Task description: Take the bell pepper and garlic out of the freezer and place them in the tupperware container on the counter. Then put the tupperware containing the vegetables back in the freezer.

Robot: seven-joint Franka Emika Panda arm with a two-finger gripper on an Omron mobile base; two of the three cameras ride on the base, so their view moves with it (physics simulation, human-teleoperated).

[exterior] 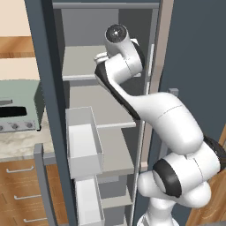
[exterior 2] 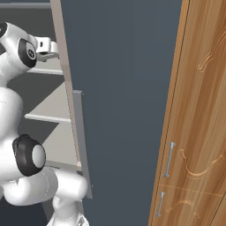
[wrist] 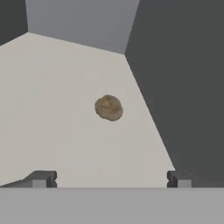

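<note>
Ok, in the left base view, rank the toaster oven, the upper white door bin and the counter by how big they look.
1. Upper door bin, nearest the camera, so it may only seem largest.
2. Toaster oven, cut by the frame edge.
3. Counter, a thin visible strip.

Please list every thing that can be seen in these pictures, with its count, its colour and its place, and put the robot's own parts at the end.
garlic: one, beige-brown, lying on a light freezer shelf, ahead of the gripper and apart from it.
freezer: one, dark slate-blue, door open, light grey shelves inside.
door bins: two, white, stacked on the inside of the open door.
toaster oven: one, grey-green, on the counter left of the freezer.
counter: one, beige marbled top over wooden drawers with metal handles.
wooden cabinet: one, brown, two metal handles, right of the freezer.
arm: one, white with dark joints, reaching into the freezer.
gripper: one, dark fingertips, open, holding nothing.
</note>
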